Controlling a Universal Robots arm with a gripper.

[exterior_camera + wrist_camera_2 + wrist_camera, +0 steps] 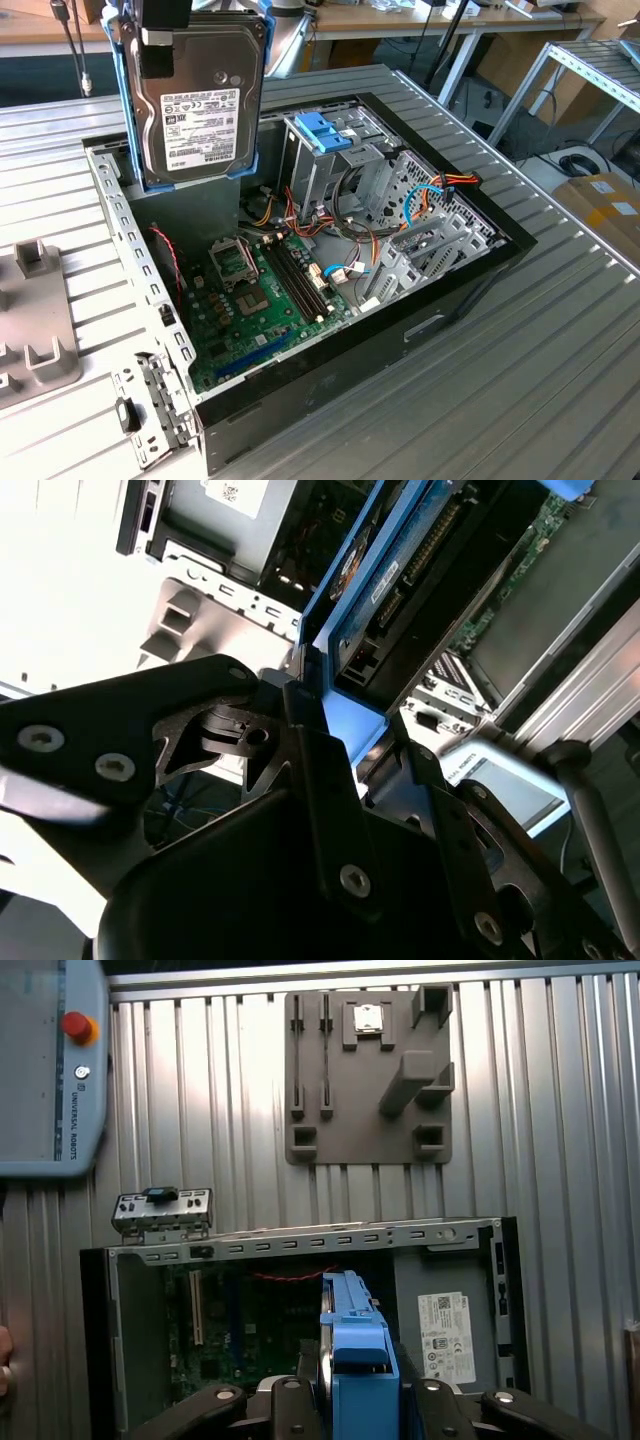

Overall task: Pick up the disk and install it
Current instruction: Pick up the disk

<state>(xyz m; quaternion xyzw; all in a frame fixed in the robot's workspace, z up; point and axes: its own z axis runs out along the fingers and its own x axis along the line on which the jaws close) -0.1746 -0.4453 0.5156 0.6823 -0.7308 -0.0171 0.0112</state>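
— What is the pincer doing?

— It is pinching the disk by its top edge, closing on the blue carrier from both sides. The disk is hanging upright over the open computer case, toward the exterior view's left and far side, seemingly clear of everything below.

— How is it likely handling?

— I am judging it dense and stiff, a metal block that is heavy for its size and sensitive to knocks. The plastic carrier is probably flexing a little and looking smooth, so a grip across its rails, away from the connector end, is seeming safest.

— Anything you are struggling to see?

— The exterior view is cutting off the pincer's upper part, and the disk is covering the case corner behind it. Whether the pads are biting plastic or metal, I cannot tell. The metal cage inside the case is showing no clear slot from here.
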